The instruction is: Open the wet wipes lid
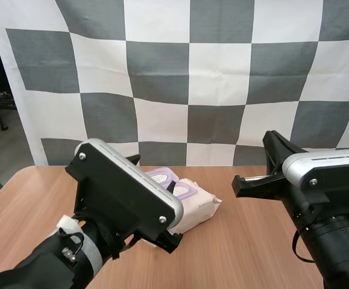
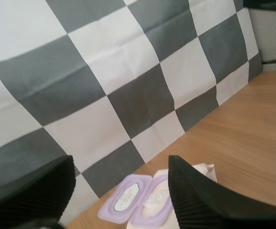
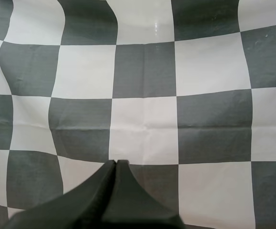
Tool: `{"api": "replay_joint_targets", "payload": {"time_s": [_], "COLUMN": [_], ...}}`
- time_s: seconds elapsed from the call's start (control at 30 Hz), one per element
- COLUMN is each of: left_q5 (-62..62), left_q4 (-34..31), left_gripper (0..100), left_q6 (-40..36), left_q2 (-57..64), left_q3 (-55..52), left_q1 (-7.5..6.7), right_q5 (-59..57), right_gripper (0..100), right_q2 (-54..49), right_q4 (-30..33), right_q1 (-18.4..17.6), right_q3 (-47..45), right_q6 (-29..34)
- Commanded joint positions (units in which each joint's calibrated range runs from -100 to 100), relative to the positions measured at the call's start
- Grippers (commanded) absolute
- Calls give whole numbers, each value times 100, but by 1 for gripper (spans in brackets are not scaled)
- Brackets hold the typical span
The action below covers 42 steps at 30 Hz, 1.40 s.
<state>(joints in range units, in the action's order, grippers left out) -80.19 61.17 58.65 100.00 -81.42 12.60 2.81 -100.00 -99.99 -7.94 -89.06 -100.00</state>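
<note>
wet wipes pack (image 1: 197,208) near the bench's (image 1: 246,241) far edge, purple lid (image 2: 126,197) already flipped back. left end effector (image 2: 121,167) spread wide near the pack, holding nothing; right end effector (image 3: 115,166) closed, empty. opening step appears complete; next move likely a clean retreat.

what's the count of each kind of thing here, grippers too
wipes pack: 1
grippers: 2 (left gripper open, right gripper shut)
total: 3
</note>
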Motion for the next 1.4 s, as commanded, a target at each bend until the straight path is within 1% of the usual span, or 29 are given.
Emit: {"api": "replay_joint_targets", "payload": {"time_s": [0.0, 0.07, 0.1, 0.13, 0.23, 0.3, 0.4, 0.43, 0.47, 0.5, 0.53, 0.6, 0.63, 0.67, 0.7, 0.73, 0.8, 0.87, 0.9, 1.0, 1.07, 1.13, 1.37], "left_q5": [1163, 2054, 2542, 3041, 4485, 5296, 6667, 7198, 7423, 7360, 7256, 6773, 6252, 6164, 5284, 4874, 4811, 4720, 4440, 4361, 4608, 4828, 4828], "left_q4": [-217, -528, -654, -786, -1439, -1909, -2506, -2704, -2872, -3176, -3419, -3927, -4444, -4634, -5331, -5627, -5957, -6070, -6173, -6464, -6985, -7479, -7559], "left_gripper": [93, 93, 93, 93, 92, 92, 92, 92, 92, 92, 92, 92, 90, 90, 90, 90, 90, 90, 90, 90, 90, 90, 90], "left_q6": [-83, -83, -317, -622, -1990, -2957, -4091, -4399, -4617, -4827, -5070, -5607, -6074, -6240, -6883, -7119, -7652, -8092, -8207, -8559, -8773, -8741, -8727], "left_q2": [0, 0, 0, 0, 0, 0, 0, 0, 0, 0, 0, 0, 0, 0, 0, 0, 0, 0, 0, 0, 0, 0, 0], "left_q3": [-458, -641, -725, -794, -1156, -1431, -1858, -1858, -1858, -1858, -1858, -1858, -1858, -1858, -1858, -1858, -1858, -1858, -1858, -1858, -1858, -1858, -1858], "left_q1": [-415, -639, -758, -851, -1168, -1326, -1526, -1592, -1658, -1690, -1715, -1723, -1723, -1723, -1723, -1723, -1723, -1723, -1723, -1723, -1723, -1723, -1723], "right_q5": [-7, -7, -7, -7, -7, -7, -7, -7, -7, -7, -7, -7, -7, -7, -7, -7, -7, -7, -7, -7, -7, -7, -7], "right_gripper": [0, 0, 0, 0, 0, 0, 0, 0, 0, 0, 0, 0, 0, 0, 0, 0, 0, 0, 0, 0, 0, 0, 0], "right_q2": [0, 0, 0, 0, 0, 0, 0, 0, 0, 0, 0, 0, 0, 0, 0, 0, 0, 0, 0, 0, 0, 0, 0], "right_q4": [-1, -1, -1, -1, -1, -1, -1, -1, -1, -1, -1, -1, -1, -1, -1, -1, -1, -1, -1, -1, -1, -1, -1], "right_q1": [-1, -1, -1, -1, -1, -1, -1, -1, -1, -1, -1, -1, -1, -1, -1, -1, -1, -1, -1, -1, -1, -1, -1], "right_q3": [-2, -2, -2, -2, -2, -2, -2, -2, -2, -2, -2, -2, -2, -2, -2, -2, -2, -2, -2, -2, -2, -2, -2], "right_q6": [0, 0, 0, 0, 0, 0, 0, 0, 0, 0, 0, 0, 0, 0, 0, 0, 0, 0, 0, 0, 0, 0, 0]}}
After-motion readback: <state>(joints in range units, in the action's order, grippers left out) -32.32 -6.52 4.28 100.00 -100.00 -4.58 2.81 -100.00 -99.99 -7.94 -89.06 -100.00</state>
